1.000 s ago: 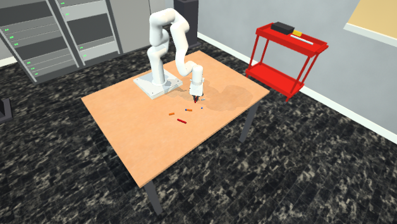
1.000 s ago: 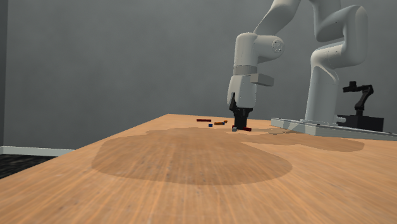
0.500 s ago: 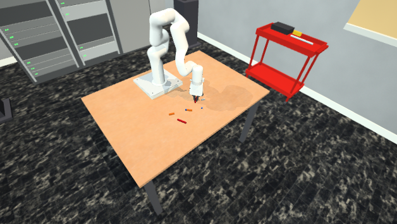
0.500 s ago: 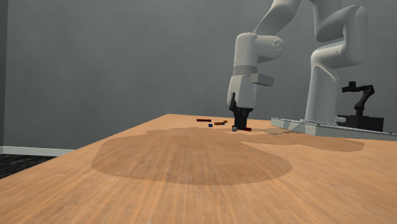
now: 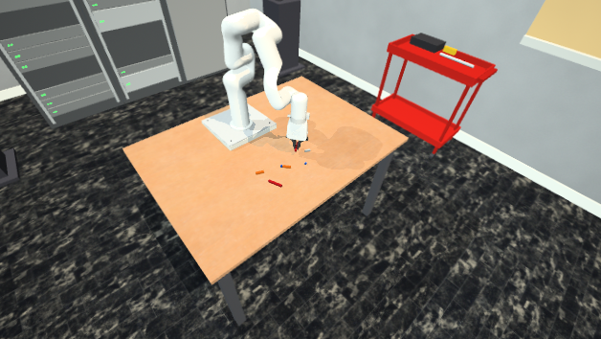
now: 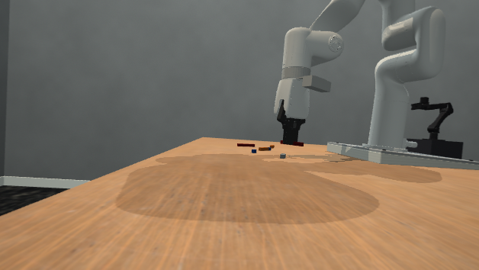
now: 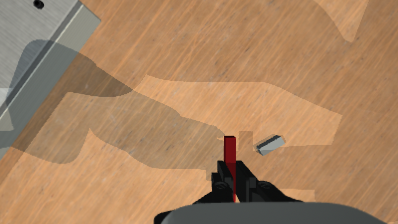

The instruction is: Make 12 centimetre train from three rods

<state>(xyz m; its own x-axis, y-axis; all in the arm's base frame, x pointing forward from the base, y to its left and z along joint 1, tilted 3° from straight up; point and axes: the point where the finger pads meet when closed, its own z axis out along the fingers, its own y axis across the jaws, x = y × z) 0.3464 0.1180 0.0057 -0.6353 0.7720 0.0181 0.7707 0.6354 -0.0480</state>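
Near the arm's base plate (image 5: pixel 217 128), the tabletop (image 5: pixel 230 225) is carrying scattered rods. Tool (image 7: pixel 234 181) is clamping nearly shut on a red rod (image 7: pixel 230 150), probably to carry it into line. Rod is held level off the table, long axis pointing straight ahead from the fingers. Grey rod (image 7: pixel 269 144) is sitting just beside, angled.

White arm (image 5: pixel 249 57), black gripper (image 7: pixel 234 182) on a red rod (image 7: pixel 230 150); grey rod (image 7: pixel 269 144), seemingly blue speck (image 5: pixel 305 164); orange-brown wood-grained table (image 5: pixel 230 211); red cart (image 5: pixel 433 59).
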